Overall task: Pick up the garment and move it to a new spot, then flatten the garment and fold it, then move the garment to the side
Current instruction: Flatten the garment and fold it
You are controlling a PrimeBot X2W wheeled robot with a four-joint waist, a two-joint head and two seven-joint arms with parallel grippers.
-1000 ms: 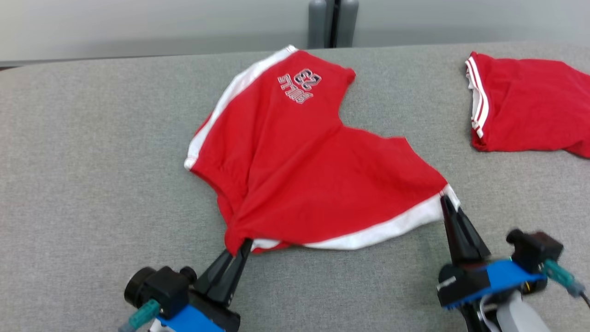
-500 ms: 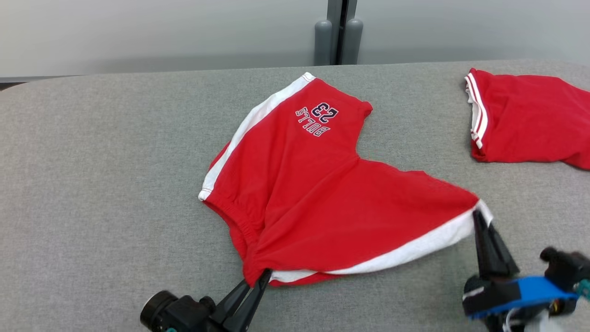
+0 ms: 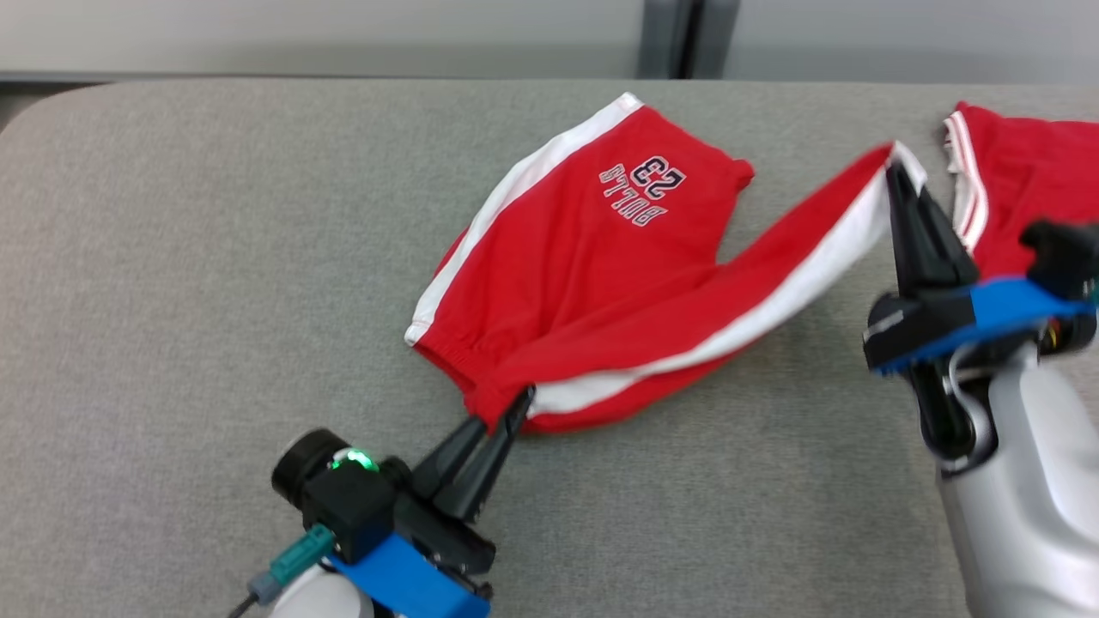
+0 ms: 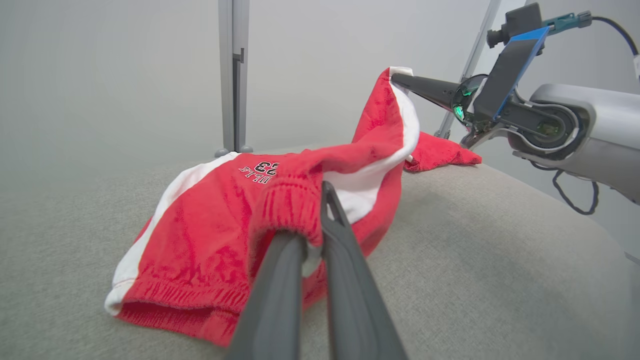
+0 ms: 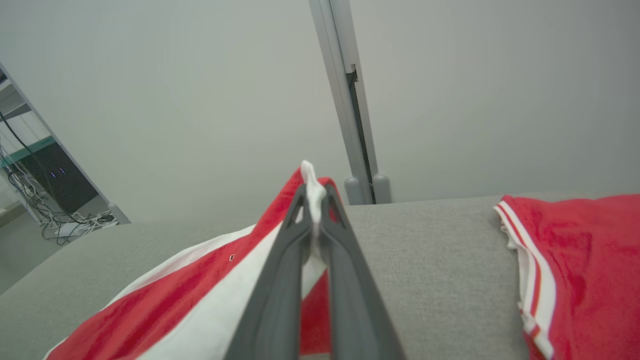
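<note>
A second red garment [image 3: 1022, 172], at two o'clock in the head view, is cut off by the right edge and partly covered by the right gripper [image 3: 900, 176]. In the left wrist view, one fingertip of the left gripper [image 4: 312, 220] is buried under the waistband of the shorts [image 4: 210, 235], and the printed lettering [image 4: 259, 171] is partly hidden by a fold. The right forearm [image 3: 1022, 515] is cropped at five o'clock.

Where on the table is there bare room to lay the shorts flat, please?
The widest bare stretch is the left side of the table, from its rounded corner to the shorts. A narrower band lies along the near edge, between the left end effector and right end effector. The far right is crowded: the lifted leg hangs beside the second red garment.
</note>
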